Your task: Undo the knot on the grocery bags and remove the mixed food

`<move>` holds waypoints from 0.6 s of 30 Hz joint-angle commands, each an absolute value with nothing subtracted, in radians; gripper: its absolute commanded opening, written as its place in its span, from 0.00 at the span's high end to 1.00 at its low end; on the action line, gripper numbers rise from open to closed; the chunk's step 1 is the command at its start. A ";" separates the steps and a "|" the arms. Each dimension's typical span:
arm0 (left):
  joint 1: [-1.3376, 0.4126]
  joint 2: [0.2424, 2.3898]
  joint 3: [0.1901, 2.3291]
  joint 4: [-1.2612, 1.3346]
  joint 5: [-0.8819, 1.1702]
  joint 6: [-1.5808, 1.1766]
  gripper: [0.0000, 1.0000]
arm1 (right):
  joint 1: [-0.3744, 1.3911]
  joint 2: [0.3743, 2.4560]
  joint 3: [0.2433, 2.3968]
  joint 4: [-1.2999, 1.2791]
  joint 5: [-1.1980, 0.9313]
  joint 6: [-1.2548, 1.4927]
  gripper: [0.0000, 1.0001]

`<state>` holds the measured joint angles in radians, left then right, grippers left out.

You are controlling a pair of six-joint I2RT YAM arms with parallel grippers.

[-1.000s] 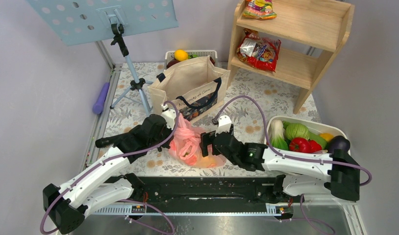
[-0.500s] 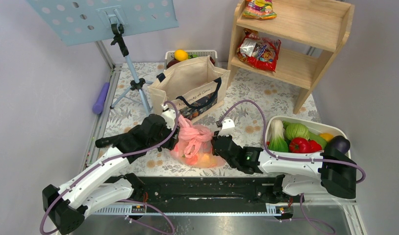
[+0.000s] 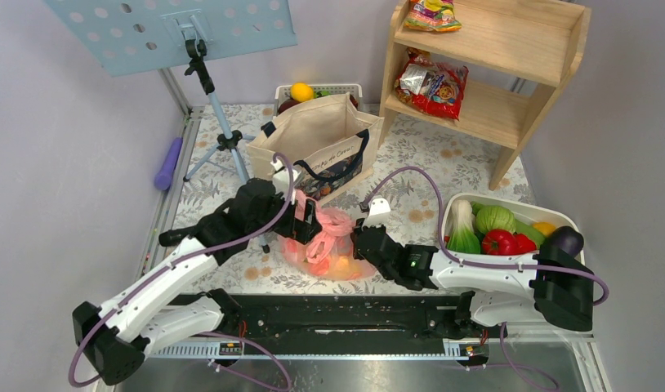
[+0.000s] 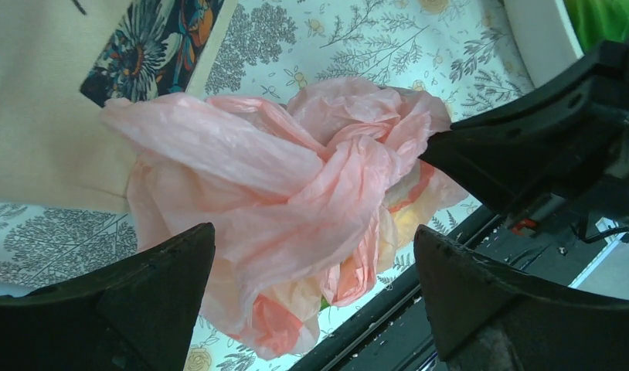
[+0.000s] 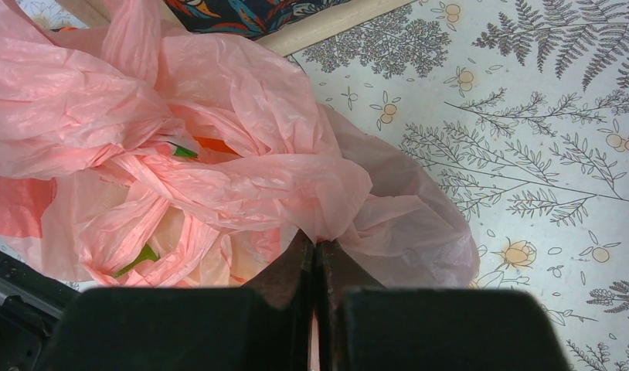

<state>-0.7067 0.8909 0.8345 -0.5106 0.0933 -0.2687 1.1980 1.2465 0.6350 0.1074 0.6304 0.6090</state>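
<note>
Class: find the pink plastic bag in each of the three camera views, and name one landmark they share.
Top external: pink bag at centre, just below the tote.
Left wrist: pink bag fills the middle.
Right wrist: pink bag covers the left and centre.
Shared landmark: the tote's dark flower print.

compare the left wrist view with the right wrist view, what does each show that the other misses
Left wrist only: the left gripper open, jaws either side of the pink bag, plus a white tub's rim. Right wrist only: a close look from behind at the fold of plastic clamped in the shut right gripper. Both: the bag, the right gripper, the tote's floral print and the patterned tablecloth.
</note>
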 commanded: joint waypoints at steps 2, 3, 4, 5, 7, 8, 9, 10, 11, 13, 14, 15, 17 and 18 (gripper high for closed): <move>-0.704 0.988 0.908 -0.510 0.106 -0.301 0.01 | 1.201 1.234 0.658 0.142 0.633 0.611 1.00; -0.704 1.003 0.911 -0.515 0.103 -0.302 0.01 | 1.201 1.236 0.661 0.141 0.631 0.610 1.00; -0.705 1.016 0.915 -0.520 0.098 -0.301 0.01 | 1.201 1.236 0.662 0.141 0.628 0.610 1.00; -0.705 1.026 0.917 -0.524 0.093 -0.299 0.01 | 1.201 1.236 0.664 0.142 0.624 0.611 1.00; -0.705 1.037 0.913 -0.527 0.092 -0.298 0.04 | 1.201 1.240 0.664 0.142 0.621 0.618 1.00; -0.706 1.038 0.910 -0.527 0.093 -0.298 0.08 | 1.199 1.240 0.663 0.141 0.618 0.622 1.00; -0.705 1.038 0.906 -0.528 0.092 -0.296 0.13 | 1.200 1.239 0.660 0.141 0.616 0.626 1.00; -0.704 1.037 0.904 -0.528 0.092 -0.295 0.19 | 1.200 1.239 0.659 0.141 0.614 0.630 1.00; -0.705 1.039 0.903 -0.531 0.089 -0.293 0.25 | 1.199 1.238 0.657 0.141 0.614 0.633 1.00; -0.705 1.040 0.909 -0.540 0.084 -0.274 0.40 | 1.196 1.234 0.658 0.136 0.608 0.634 1.00; -0.706 1.045 0.918 -0.557 0.081 -0.256 0.49 | 1.188 1.231 0.659 0.123 0.596 0.636 1.00; -0.705 1.053 0.931 -0.579 0.072 -0.238 0.57 | 1.180 1.223 0.659 0.110 0.586 0.641 1.00; -0.706 1.071 0.962 -0.621 0.049 -0.199 0.71 | 1.164 1.203 0.651 0.086 0.565 0.647 1.00; -0.705 1.072 0.964 -0.630 0.040 -0.185 0.76 | 1.154 1.192 0.645 0.076 0.555 0.648 1.00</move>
